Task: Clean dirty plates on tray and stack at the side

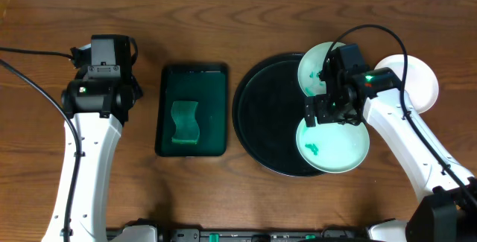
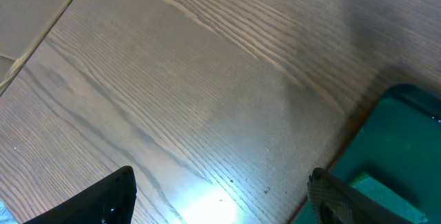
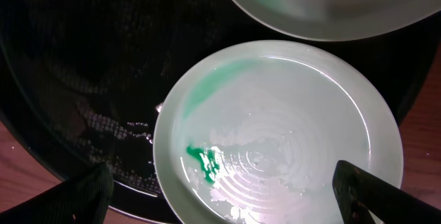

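Observation:
The round black tray (image 1: 268,112) holds two pale plates along its right side. The near plate (image 1: 335,149) carries a teal-green smear (image 3: 203,158) and fills the right wrist view (image 3: 289,114). The far plate (image 1: 314,67) sits partly under the right arm, and its edge (image 3: 324,7) shows a faint green streak. A third plate (image 1: 414,82), white, lies on the table right of the tray. My right gripper (image 1: 333,115) (image 3: 231,196) hangs open above the near plate, holding nothing. My left gripper (image 1: 104,56) (image 2: 220,196) is open over bare wood at far left.
A rectangular dark green tray (image 1: 192,86) (image 2: 406,127) with a green sponge (image 1: 184,123) lies between the left arm and the black tray. Black cables (image 1: 30,78) trail from both arms. The table's back edge runs along the top.

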You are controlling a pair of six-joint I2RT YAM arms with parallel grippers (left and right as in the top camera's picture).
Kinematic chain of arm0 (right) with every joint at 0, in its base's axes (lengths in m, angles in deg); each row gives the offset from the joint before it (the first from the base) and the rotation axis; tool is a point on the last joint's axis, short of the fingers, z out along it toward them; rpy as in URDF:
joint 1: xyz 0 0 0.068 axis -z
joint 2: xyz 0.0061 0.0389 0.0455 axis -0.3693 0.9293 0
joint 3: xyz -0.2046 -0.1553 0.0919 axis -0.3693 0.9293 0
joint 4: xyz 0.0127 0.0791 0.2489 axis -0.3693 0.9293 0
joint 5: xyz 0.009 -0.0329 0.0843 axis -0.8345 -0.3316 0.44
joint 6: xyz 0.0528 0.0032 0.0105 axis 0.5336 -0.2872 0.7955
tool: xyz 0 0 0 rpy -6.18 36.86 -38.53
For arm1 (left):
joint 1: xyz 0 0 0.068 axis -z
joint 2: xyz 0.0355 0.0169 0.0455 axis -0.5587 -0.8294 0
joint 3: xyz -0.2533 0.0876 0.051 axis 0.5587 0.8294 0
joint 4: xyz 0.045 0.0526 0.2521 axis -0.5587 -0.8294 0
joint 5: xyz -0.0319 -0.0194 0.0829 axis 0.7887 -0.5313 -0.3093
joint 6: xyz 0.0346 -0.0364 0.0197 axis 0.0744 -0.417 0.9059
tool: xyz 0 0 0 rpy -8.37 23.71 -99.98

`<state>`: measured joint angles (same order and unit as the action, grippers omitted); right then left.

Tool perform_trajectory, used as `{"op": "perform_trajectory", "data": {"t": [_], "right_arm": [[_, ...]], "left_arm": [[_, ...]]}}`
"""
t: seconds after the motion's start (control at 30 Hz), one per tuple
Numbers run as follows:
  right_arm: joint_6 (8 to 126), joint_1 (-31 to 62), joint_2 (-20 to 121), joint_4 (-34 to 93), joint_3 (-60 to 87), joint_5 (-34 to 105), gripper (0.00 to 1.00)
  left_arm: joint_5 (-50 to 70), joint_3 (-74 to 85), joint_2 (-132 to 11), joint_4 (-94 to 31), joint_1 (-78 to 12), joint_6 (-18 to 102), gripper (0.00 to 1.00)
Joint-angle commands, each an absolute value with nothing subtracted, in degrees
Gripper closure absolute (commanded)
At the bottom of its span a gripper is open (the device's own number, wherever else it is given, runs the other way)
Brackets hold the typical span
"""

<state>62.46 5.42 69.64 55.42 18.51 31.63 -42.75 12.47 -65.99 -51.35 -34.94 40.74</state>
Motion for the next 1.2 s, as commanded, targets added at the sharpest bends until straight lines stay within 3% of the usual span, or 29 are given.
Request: {"op": "perform_trajectory", "data": {"t": [0.0, 1.17], "right_arm": [[61.8, 5.1, 68.4, 55.2, 18.7, 30.8, 0.01], [61.8, 5.1, 68.4, 56.1, 18.7, 30.8, 0.01]], "left_arm": [[-43.9, 12.2, -65.3, -51.5, -34.9, 41.5, 0.20], [-43.9, 12.2, -65.3, -51.5, -34.9, 41.5, 0.20]]}}
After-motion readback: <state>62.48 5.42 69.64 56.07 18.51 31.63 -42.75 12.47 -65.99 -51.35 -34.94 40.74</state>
